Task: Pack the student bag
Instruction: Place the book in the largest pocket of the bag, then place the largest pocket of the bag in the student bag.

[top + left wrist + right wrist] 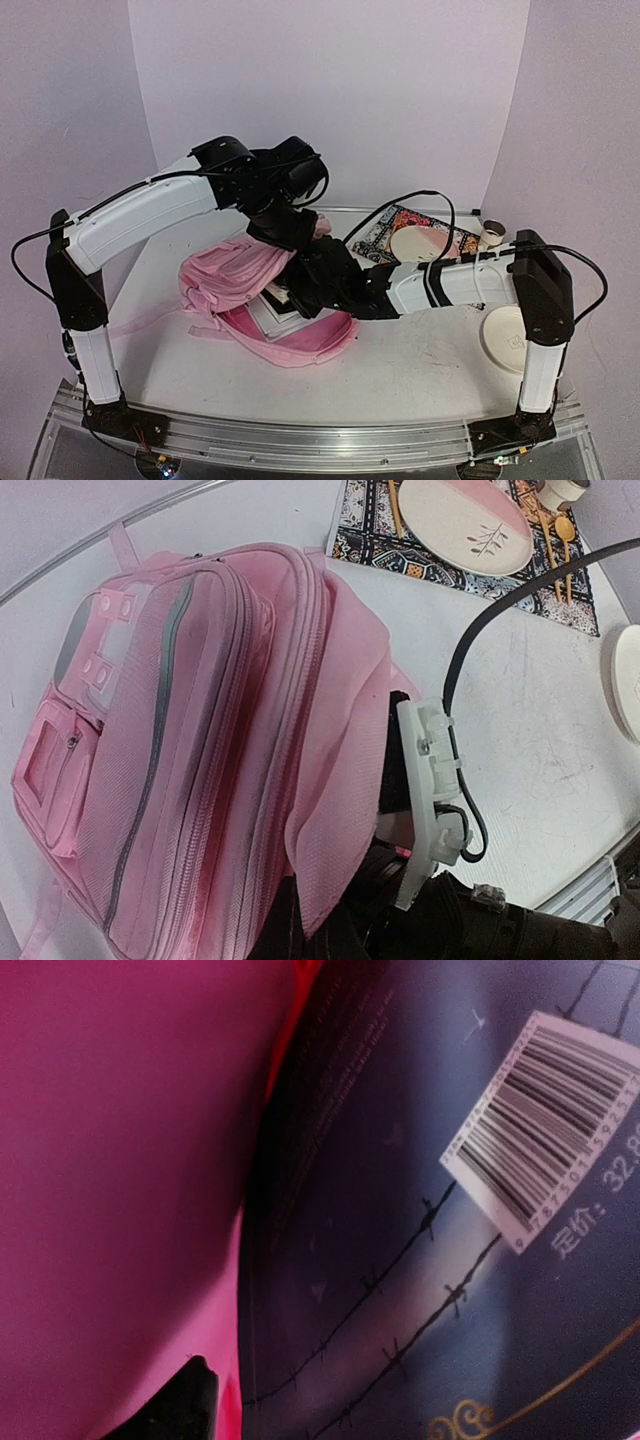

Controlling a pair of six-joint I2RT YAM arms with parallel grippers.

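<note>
The student bag [225,275], pale pink, lies on its side at the table's middle left with its mouth toward the right. My left gripper [305,240] reaches over it and is shut on the bag's upper flap [340,780], holding the mouth up. My right gripper [292,290] is pushed inside the opening. A book [450,1260] with a dark blue back cover and a barcode lies in there right before it. Only one black fingertip [185,1400] shows, far to the lower left, touching nothing. The book's pale edge [272,308] peeks from the bag.
A patterned placemat [385,228] at the back right carries a cream plate [418,243] and wooden cutlery [565,530]. A small cup [491,235] stands beyond it. A white plate [508,338] lies near the right arm's base. The right arm's cable [500,610] arcs over the table.
</note>
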